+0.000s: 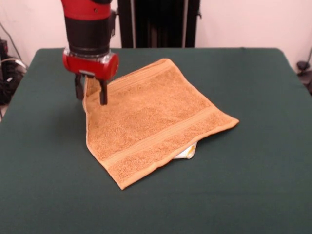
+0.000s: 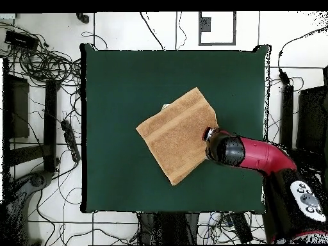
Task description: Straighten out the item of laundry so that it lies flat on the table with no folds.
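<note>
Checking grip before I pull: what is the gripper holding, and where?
The gripper holds nothing; it is open at the towel's raised corner beside the arm.

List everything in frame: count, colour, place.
Orange-tan square terry-cloth towel: one, mid-table, lying spread out, one corner lifted at the gripper.
White tag: one, peeking from under the towel's near edge.
Dark green cloth-covered rectangular table: one, fills the view.
Cables: many, dark, on the white tiled floor beside the table.
Red and black arm: one, reaching over the table.
Gripper: one, black fingers open at the towel's corner.
</note>
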{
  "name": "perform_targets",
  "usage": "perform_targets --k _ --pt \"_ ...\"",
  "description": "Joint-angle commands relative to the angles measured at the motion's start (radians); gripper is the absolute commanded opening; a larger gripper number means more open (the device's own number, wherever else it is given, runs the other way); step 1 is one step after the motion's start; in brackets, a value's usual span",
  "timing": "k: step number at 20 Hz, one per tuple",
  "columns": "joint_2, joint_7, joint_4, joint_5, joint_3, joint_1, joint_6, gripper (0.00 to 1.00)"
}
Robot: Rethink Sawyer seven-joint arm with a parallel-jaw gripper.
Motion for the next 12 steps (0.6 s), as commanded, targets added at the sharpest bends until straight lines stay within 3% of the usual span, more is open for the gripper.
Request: perform_targets --k 1,6,12 --pt "-0.178 -0.064 -0.053 0.096 0.116 0.072 0.366 1.0" --pt "-0.201 -0.068 -0.065 0.146 0.156 0.054 0.442 1.0" --pt "-0.182 -0.034 -0.064 0.156 0.154 0.061 0.393 1.0"
